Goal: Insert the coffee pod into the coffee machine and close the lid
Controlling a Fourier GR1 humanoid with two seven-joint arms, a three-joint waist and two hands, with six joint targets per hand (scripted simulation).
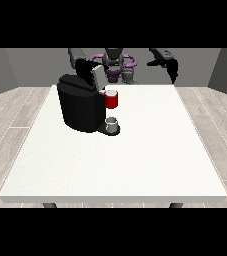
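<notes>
While the robot hand at the view's left (83,66) sits at the raised lid (96,76) of the coffee machine (80,106), can't tell how its fingers lie or whether it holds anything. Coffee pod visible. Risk: closing the lid on a tilted pod jams it. Red pod (112,99) and grey cup (112,125) crowd the front. Robot hand at view's right (171,66) hangs off the table (135,165), fingers unclear.

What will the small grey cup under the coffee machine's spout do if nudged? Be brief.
The grey cup looks small and squat, so it probably slides rather than tips. It likely weighs little. The coffee machine beside it would block it on that side.
</notes>
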